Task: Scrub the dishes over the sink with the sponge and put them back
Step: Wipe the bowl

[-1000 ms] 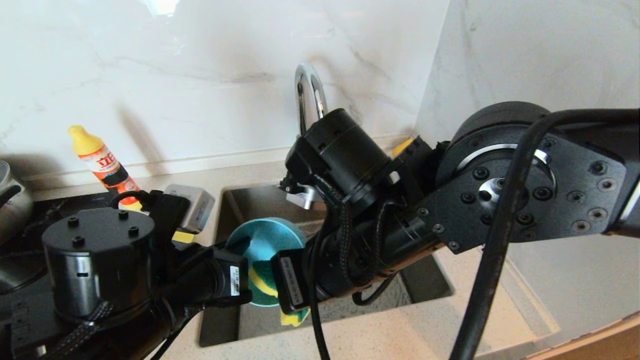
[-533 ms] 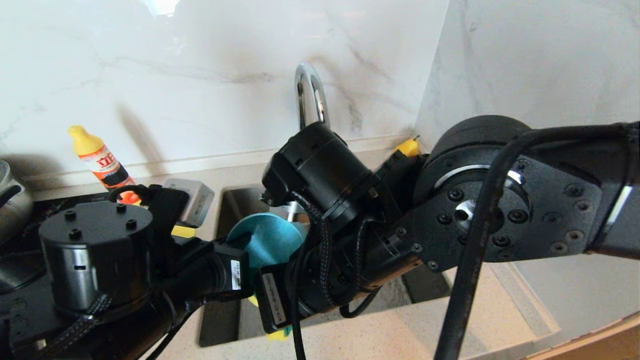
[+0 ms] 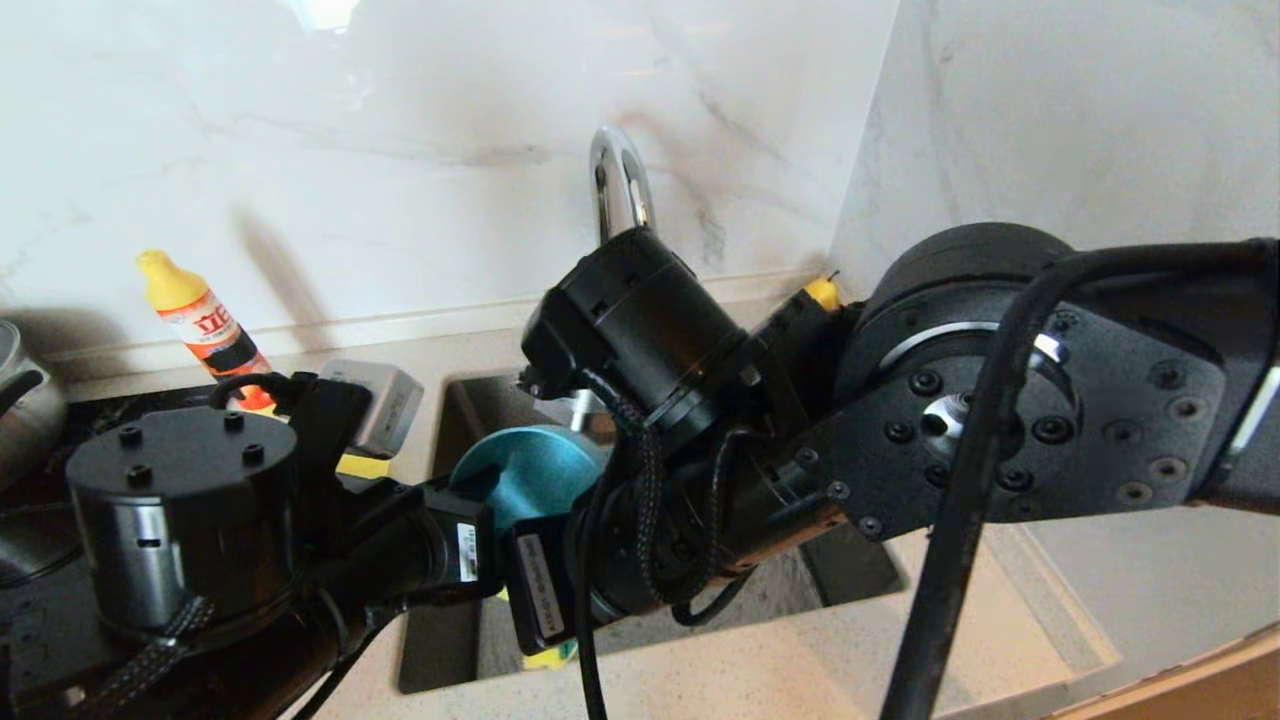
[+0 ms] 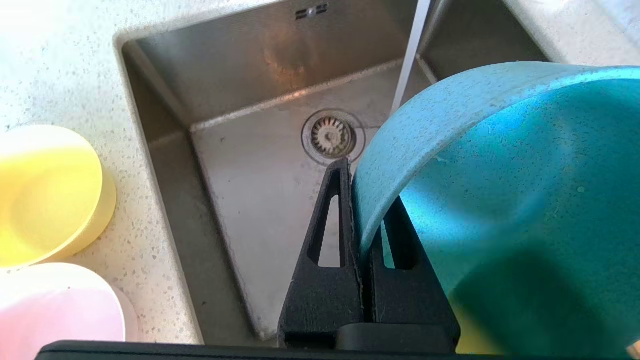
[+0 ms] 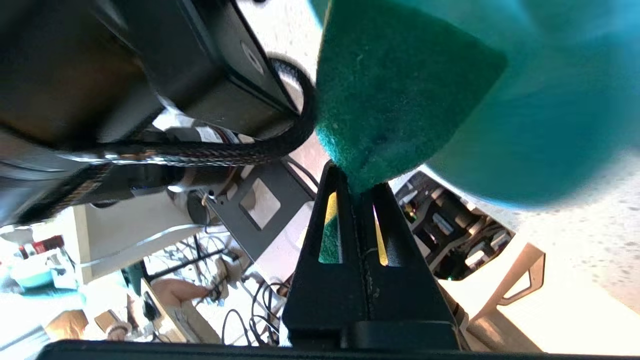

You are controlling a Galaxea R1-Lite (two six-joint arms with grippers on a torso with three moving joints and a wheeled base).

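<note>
Over the sink (image 4: pixel 260 175), my left gripper (image 4: pixel 362 200) is shut on the rim of the teal-blue bowl (image 4: pixel 500 200), which it holds tilted on edge. In the head view this bowl (image 3: pixel 540 470) shows between my two wrists. My right gripper (image 5: pixel 356 187) is shut on the sponge (image 5: pixel 395 90), whose dark green face lies against the bowl's inside. A yellow corner of the sponge (image 3: pixel 550 657) pokes out below the right wrist. The yellow bowl (image 4: pixel 45 195) and the pale pink bowl (image 4: pixel 55 310) stand on the counter beside the basin.
The arched chrome faucet (image 3: pixel 618 180) rises behind the sink, and a thin stream (image 4: pixel 410 55) falls from it near the drain (image 4: pixel 330 135). A yellow-capped detergent bottle (image 3: pixel 200 325) and a steel pot (image 3: pixel 20 400) stand at the left. The right arm (image 3: pixel 1000 420) fills the right side.
My right wrist has slid left and slightly down, dragging the sponge across the bowl's inside. The left arm and the bowl have stayed put.
</note>
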